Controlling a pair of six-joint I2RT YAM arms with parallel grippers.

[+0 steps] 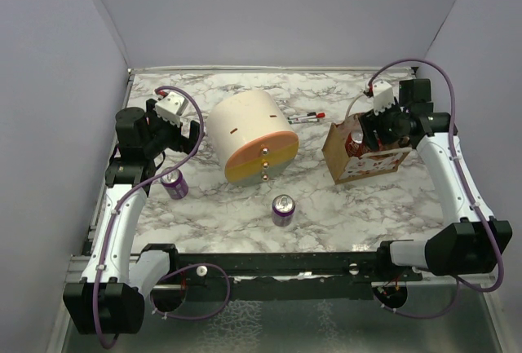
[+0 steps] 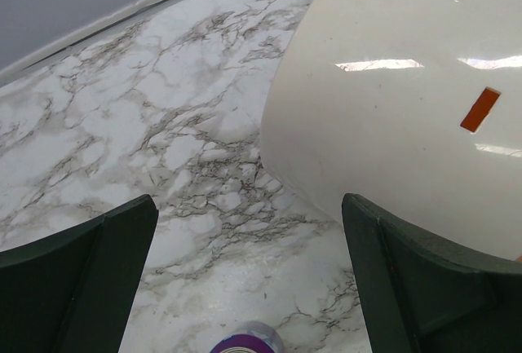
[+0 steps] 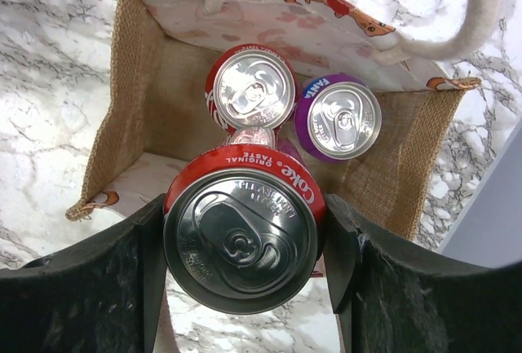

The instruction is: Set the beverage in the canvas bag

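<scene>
On your left, the left gripper [image 2: 249, 206] hangs over the marble table [image 1: 220, 214] with its fingers [image 2: 81, 280] spread wide and nothing held between them. A purple can [image 1: 174, 183] stands upright on the table just beside that arm; in the left wrist view only its top shows, at the lower edge. To the right of the gripper lies a large cream cylinder [image 1: 253, 137] on its side, its orange-and-yellow end turned toward you.

Further right, a second purple can [image 1: 283, 209] stands upright near the front middle of the table, well apart from everything else. A few thin pens lie just right of the cylinder.

On your right, the canvas bag [image 1: 367, 157] stands upright with its mouth open. Inside it you can see a red can [image 3: 250, 88] and a purple Fanta can [image 3: 337, 121] side by side, and a sliver of one more can top just in front of them. The right gripper [image 3: 245, 243] is clenched on a red Coke can [image 3: 241, 206], one finger on each side, holding it upright over the near part of the bag's mouth. You cannot tell how far below the rim it sits.
</scene>
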